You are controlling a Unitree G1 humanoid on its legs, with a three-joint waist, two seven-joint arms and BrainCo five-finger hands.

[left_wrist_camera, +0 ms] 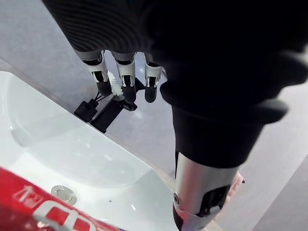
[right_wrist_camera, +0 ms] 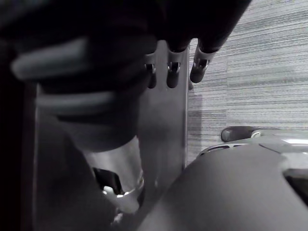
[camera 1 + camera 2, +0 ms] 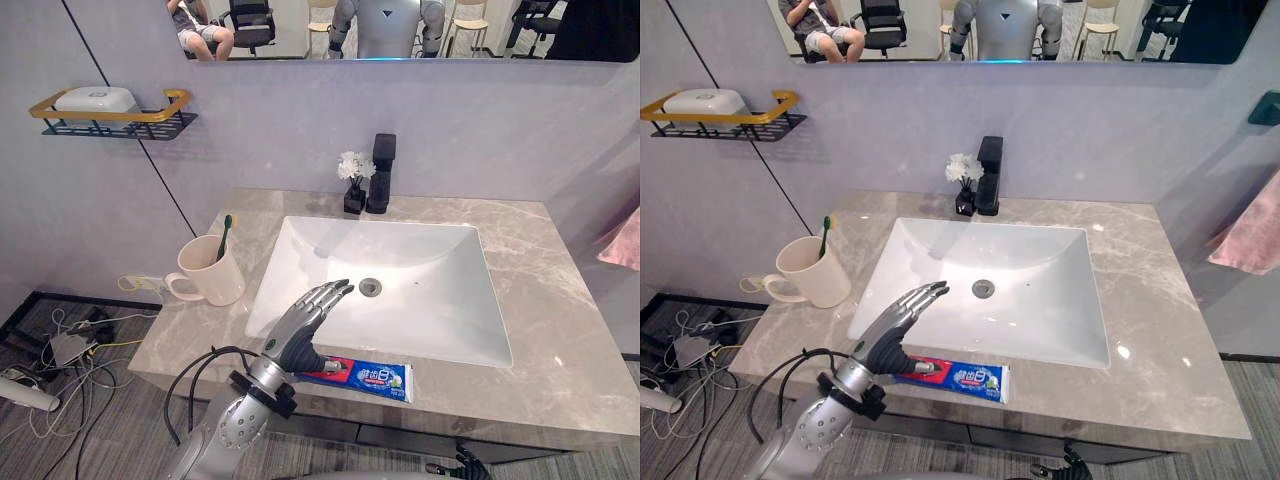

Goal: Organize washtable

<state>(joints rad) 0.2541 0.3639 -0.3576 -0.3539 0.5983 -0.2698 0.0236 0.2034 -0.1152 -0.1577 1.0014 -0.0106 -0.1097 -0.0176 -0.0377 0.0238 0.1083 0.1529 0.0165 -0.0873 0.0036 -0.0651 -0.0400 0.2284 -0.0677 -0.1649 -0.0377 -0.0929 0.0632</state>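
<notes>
Several things share this washtable, and we take them from the left: a wall shelf [image 3: 112,121] carries a white soap box [image 3: 95,98], and below it a cream cup [image 3: 210,272] stands upright on the left of the marble counter [image 3: 560,330] with a green toothbrush [image 3: 224,234] leaning inside it. Next comes our left hand [image 3: 300,325], poised over the front rim of the white sink [image 3: 440,300] with its fingers stretched straight toward the drain [image 3: 370,287], released and grasping nothing. Its thumb hangs by the red end of the toothpaste tube [image 3: 375,377], and we cannot tell whether it touches. The tube lies flat on the counter's front strip, between the sink and the edge, its red end under our hand and its blue body running to the right. We judge it the piece to tidy, likely into the cup. It should be light, fairly soft in the body, with a glossy skin that may slide on the stone. We would pinch it across its narrow sides at the red end, thumb against fingers, taking care not to nudge it off the near edge. Behind the sink a black faucet [image 3: 381,170] stands just beside a small vase of white flowers [image 3: 353,185]. At the far right a pink towel [image 3: 622,240] hangs. Our right hand [image 2: 198,67] hangs low below the counter's front, fingers relaxed and empty.
</notes>
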